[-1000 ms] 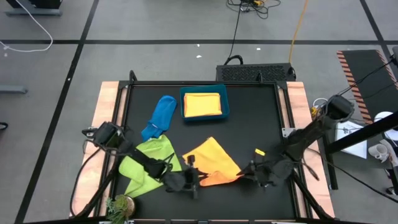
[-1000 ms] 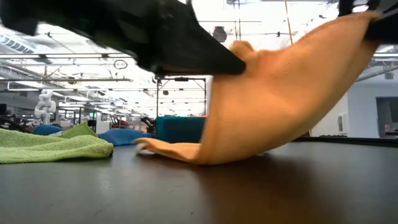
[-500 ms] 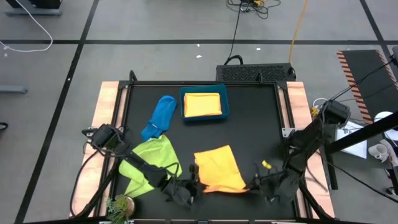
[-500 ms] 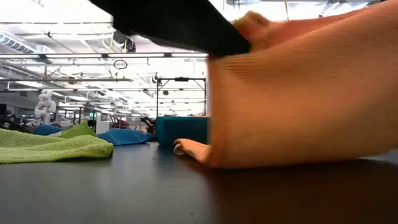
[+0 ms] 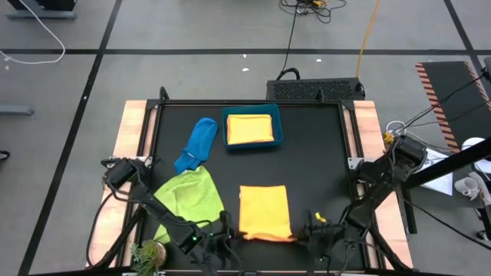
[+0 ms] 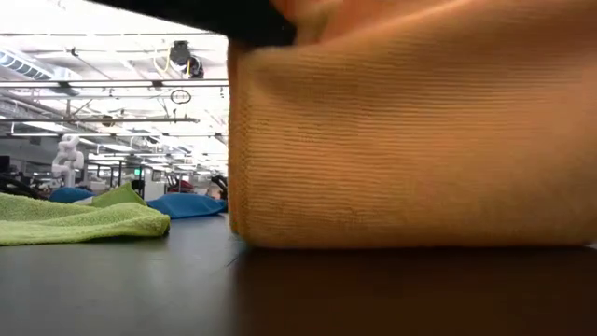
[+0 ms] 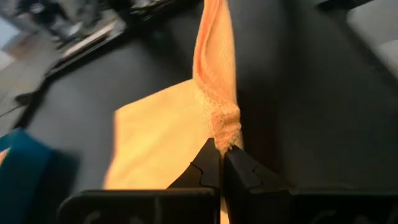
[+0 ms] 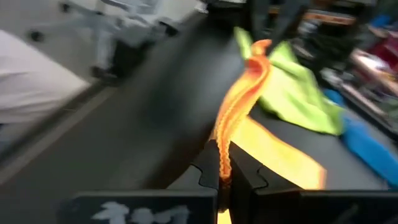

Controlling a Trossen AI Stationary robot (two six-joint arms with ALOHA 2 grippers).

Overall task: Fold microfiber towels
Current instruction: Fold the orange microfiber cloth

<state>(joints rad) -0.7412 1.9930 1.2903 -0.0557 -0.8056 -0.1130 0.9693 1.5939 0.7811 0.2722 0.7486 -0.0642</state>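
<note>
Black table (image 5: 322, 146), near edge | orange towel (image 5: 265, 211) lies in a single layer, near corners pinched by your left gripper (image 7: 221, 163) and right gripper (image 8: 224, 167), both clamped on cloth | Step: first fold being laid | Next: lower, release, then fold across.

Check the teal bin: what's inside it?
The teal bin holds a folded yellow towel, lying flat and filling most of the floor. Anything beneath that towel is covered, so more towels underneath cannot be ruled out.
</note>
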